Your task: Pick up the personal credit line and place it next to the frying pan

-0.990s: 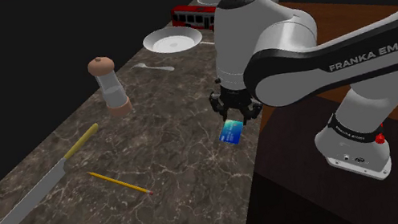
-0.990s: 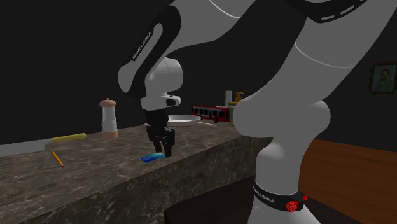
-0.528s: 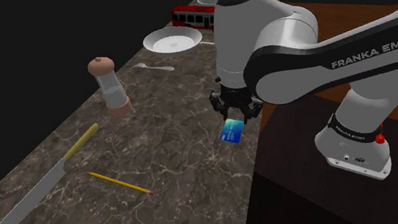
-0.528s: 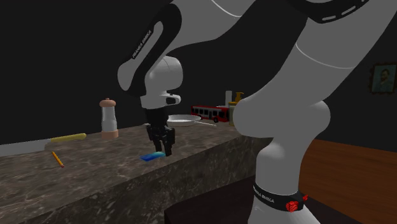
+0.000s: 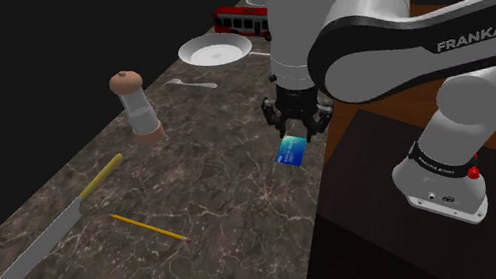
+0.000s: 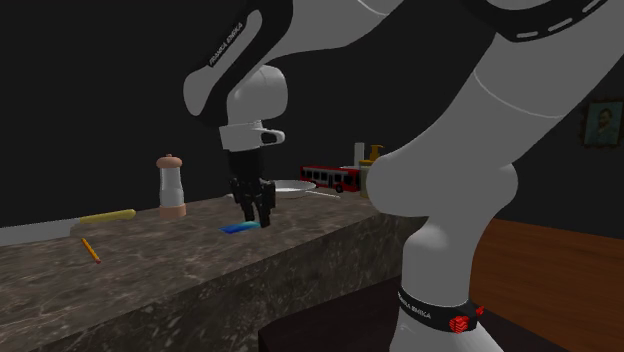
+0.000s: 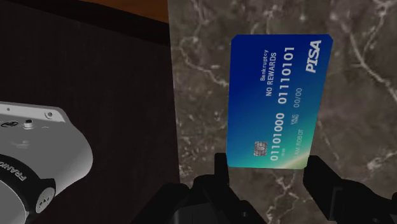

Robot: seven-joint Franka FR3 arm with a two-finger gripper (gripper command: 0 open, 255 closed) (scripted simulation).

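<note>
The black two-finger end effector (image 5: 293,133) is pinching the blue credit card with white lettering (image 5: 290,152) across its width near one short end, and the card is hanging tilted below the fingers. It is sitting near the edge of the brown marbled bench (image 5: 211,174), well to the shoulder view's right of the white pepper mill with the wooden cap (image 5: 137,105), and looks to be just off the surface. I'd say the pick is done and the carry is beginning. Next, the card wants taking past the mill toward the bench's far end, high enough to clear things. Beyond the mill are lying a pale spoon (image 5: 193,83), a white round plate (image 5: 213,50) and a red toy bus (image 5: 243,20). A pale rim (image 5: 259,0) behind the bus may be the frying pan; I cannot tell. On the mill's nearer side are lying a yellow-handled knife (image 5: 48,234) and a yellow pencil (image 5: 148,227), out of the way.
</note>
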